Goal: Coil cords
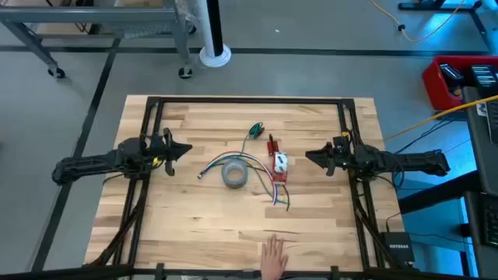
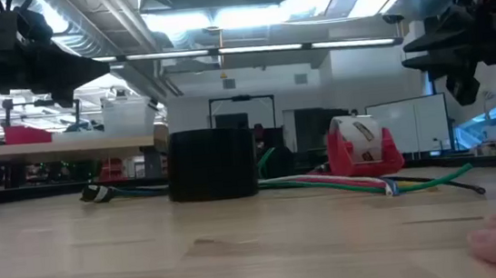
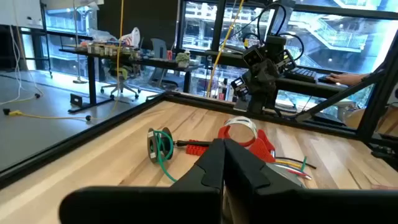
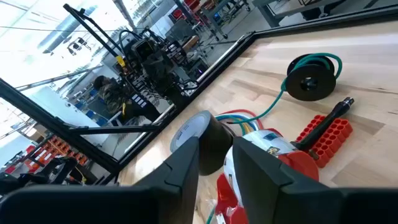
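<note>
Green cords lie loose mid-desk beside the tape roll, so with my left tool closed and my right tool open and empty, I should pinch one plug end first.

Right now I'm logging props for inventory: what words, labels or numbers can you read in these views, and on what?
"NETGEAR" (faint, likely): black box past the table's right edge.
Tape dispenser: a printed label, too blurred to read.
Tape roll, cords, red bit holder: no text visible.
</note>
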